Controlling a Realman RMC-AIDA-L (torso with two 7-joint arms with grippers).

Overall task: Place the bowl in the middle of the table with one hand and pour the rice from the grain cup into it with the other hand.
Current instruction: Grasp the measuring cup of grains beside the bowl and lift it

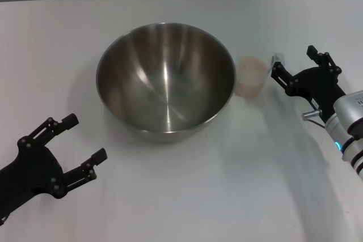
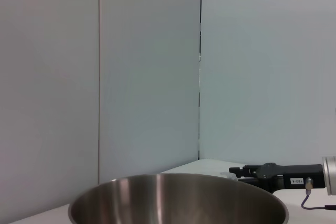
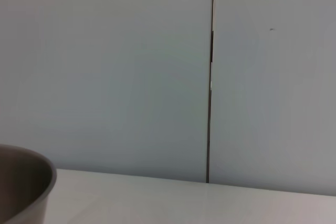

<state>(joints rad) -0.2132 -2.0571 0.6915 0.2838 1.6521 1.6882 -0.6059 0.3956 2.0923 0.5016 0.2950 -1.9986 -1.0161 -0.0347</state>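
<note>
The big steel bowl (image 1: 165,80) stands upright and empty near the middle of the white table (image 1: 187,196). Its rim also shows in the left wrist view (image 2: 178,198) and its side in the right wrist view (image 3: 26,190). Just right of the bowl stands the small translucent grain cup (image 1: 251,76), pale inside with what looks like rice (image 1: 251,67). My right gripper (image 1: 294,62) is open just right of the cup, one finger near the cup's small side tab. My left gripper (image 1: 85,138) is open at the front left, apart from the bowl and holding nothing.
A pale panelled wall (image 2: 147,66) with vertical seams runs behind the table's far edge. Bare tabletop lies in front of the bowl between the two arms. In the left wrist view, the right gripper (image 2: 247,172) shows beyond the bowl's rim.
</note>
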